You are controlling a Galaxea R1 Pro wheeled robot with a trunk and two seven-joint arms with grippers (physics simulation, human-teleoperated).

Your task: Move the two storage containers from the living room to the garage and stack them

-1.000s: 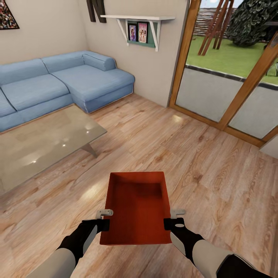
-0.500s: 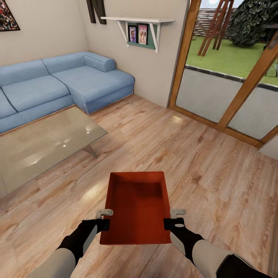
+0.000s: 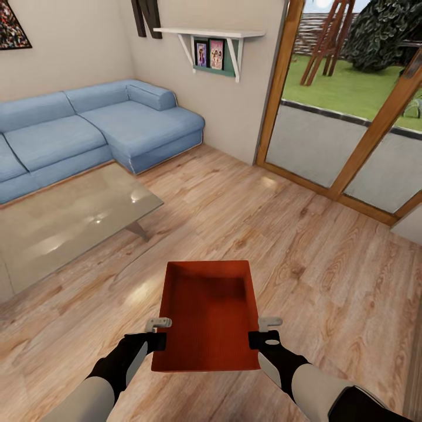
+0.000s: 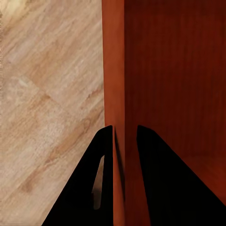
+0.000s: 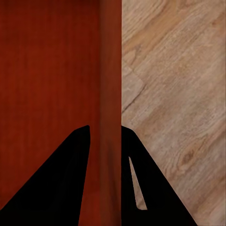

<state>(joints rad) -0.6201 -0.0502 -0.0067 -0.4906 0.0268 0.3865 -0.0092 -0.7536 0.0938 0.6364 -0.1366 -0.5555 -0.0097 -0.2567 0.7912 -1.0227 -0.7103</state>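
Corner of a sunlit room with a garden outside

A blue corner sofa (image 3: 88, 126) fills the upper left, a glass coffee table (image 3: 64, 220) below it; a white wall shelf (image 3: 214, 33) holds framed pictures (image 3: 209, 53) at top centre, wood-framed glass doors (image 3: 351, 111) upper right.

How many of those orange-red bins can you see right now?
1. The storage container is held over the wood floor in front of the robot, the left claw and right claw each pinching a side wall. A second could be out of view.

home – living rm | blue corner sofa (image 3: 88, 132) | glass coffee tbl (image 3: 64, 220) | wood-plank floor (image 3: 305, 258) | glass doors (image 3: 346, 111) – garden
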